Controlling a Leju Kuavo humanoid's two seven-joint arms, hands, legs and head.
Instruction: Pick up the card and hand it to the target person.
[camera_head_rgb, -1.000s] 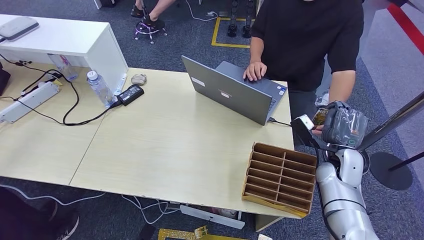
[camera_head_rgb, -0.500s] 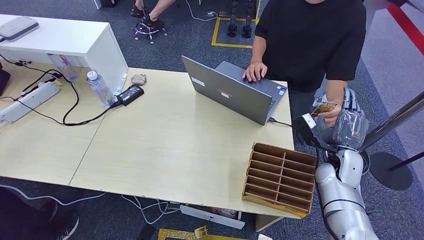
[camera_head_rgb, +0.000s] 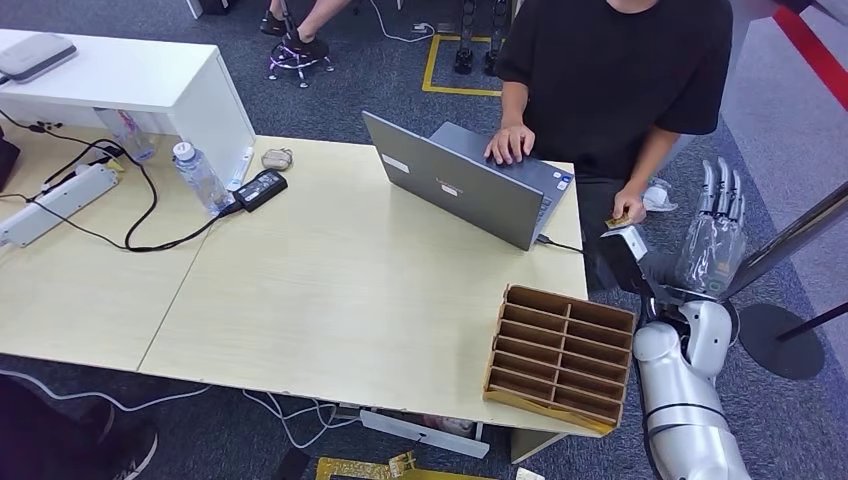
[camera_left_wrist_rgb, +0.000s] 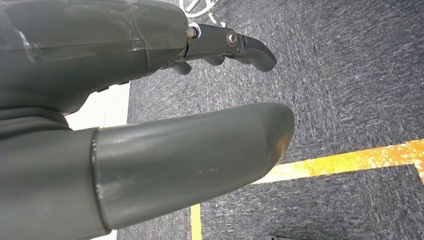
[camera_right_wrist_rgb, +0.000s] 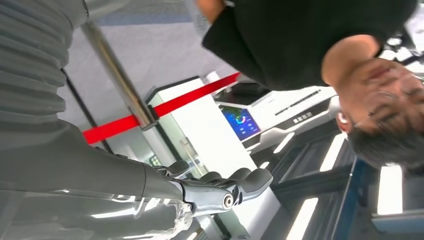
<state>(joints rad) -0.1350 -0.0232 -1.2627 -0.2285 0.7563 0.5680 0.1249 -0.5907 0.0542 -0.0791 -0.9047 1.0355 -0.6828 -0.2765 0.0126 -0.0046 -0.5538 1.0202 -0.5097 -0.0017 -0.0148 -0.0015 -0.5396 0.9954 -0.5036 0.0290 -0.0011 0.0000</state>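
The small yellowish card (camera_head_rgb: 617, 220) is pinched in the hand (camera_head_rgb: 631, 205) of a person in a black shirt (camera_head_rgb: 620, 70), who stands behind the table's right end. My right hand (camera_head_rgb: 712, 232) is raised just to the right of that hand, apart from it, fingers straight and spread upward, holding nothing. In the right wrist view the same hand (camera_right_wrist_rgb: 165, 192) has its fingers (camera_right_wrist_rgb: 235, 186) stretched out with nothing in them, and the person's shirt (camera_right_wrist_rgb: 300, 35) lies beyond. My left hand (camera_left_wrist_rgb: 150, 130) hangs over the carpet, thumb out, holding nothing.
An open grey laptop (camera_head_rgb: 455, 185) sits under the person's other hand. A cardboard compartment organiser (camera_head_rgb: 562, 355) stands at the table's (camera_head_rgb: 330, 300) near right corner. A water bottle (camera_head_rgb: 200, 178), power adapter (camera_head_rgb: 260, 188) and power strip (camera_head_rgb: 55, 205) lie at the left. A stanchion pole (camera_head_rgb: 790, 245) rises beside my right arm.
The person has taken the card from my right hand and drawn it down towards their body. My right hand's fingers uncurled and now point straight up.
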